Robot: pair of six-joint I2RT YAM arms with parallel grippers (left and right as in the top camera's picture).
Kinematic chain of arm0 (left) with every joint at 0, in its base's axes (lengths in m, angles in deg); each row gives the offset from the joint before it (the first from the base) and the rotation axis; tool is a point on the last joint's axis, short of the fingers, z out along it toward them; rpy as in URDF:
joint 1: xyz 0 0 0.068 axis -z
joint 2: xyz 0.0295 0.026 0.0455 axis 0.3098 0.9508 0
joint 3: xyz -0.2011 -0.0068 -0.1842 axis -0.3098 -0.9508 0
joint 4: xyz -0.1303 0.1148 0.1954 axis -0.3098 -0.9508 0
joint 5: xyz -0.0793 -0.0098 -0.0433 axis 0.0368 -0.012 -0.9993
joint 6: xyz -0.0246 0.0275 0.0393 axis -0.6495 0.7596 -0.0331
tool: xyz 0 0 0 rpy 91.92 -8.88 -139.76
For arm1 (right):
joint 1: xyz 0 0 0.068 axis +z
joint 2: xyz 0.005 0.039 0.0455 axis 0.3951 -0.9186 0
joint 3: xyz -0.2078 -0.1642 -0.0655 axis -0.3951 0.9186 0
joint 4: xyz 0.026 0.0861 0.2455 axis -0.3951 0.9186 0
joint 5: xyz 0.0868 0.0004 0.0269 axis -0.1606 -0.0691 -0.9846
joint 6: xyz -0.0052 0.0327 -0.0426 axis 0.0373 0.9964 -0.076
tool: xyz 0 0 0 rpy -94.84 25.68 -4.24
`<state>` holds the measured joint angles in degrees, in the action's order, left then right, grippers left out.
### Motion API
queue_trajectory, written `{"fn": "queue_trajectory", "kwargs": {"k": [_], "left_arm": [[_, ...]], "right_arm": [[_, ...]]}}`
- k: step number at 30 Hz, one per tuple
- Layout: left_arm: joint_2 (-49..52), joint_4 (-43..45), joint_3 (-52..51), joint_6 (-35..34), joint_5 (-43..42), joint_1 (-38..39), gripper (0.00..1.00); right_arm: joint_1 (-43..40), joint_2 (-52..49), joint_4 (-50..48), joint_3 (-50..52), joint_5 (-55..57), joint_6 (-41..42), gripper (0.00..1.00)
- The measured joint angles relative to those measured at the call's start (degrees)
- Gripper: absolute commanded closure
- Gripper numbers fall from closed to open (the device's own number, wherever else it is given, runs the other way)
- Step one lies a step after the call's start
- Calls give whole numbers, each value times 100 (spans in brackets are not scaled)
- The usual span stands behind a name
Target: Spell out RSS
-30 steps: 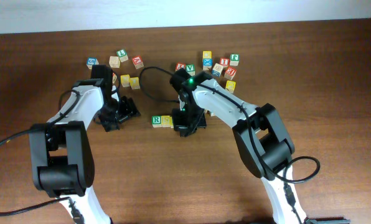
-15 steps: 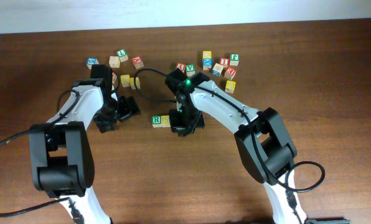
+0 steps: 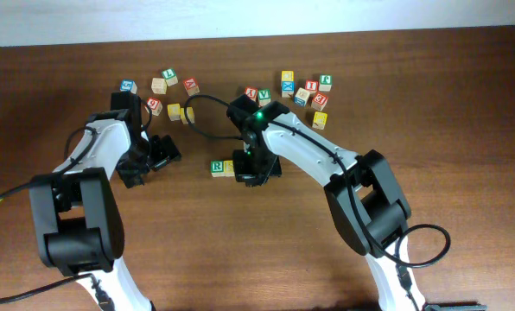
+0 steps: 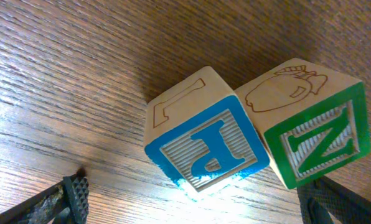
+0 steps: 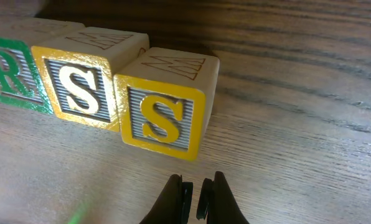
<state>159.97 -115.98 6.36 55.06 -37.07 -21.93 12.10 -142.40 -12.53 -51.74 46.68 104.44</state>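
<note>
Wooden table [image 5: 310, 81], RSS [image 5: 79, 87] row just beyond closed right jaws (not touching)

The table [image 5: 310, 99] is dark wood, open-grained with a soft sheen. The R cube [image 5: 8, 74], the middle S cube [image 5: 79, 87] and the end S cube [image 5: 164, 118] are pale bare wood — faces painted glossy, letters raised over ribbed panels. The blue P cube [image 4: 207, 152] and green N cube [image 4: 319, 146] match. My left fingers [image 4: 78, 194] are matt black — pads knurled.
</note>
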Motion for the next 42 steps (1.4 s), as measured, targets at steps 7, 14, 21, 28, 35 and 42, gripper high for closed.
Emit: {"fn": "queue_trajectory", "kwargs": {"k": [7,14,21,28,35,42], "left_arm": [[4,-7,0,0,17,0,1],[4,-9,0,0,17,0,1],[4,-9,0,0,17,-2,1],[4,-9,0,0,20,0,1],[4,-9,0,0,17,0,1],[4,-9,0,0,17,0,1]], "right_arm": [[28,0,-39,0,15,42,96],[85,0,-166,0,59,39,96],[94,0,-190,0,66,44,96],[94,0,-275,0,122,42,96],[96,0,-282,0,216,42,96],[96,0,-341,0,236,39,96]]}}
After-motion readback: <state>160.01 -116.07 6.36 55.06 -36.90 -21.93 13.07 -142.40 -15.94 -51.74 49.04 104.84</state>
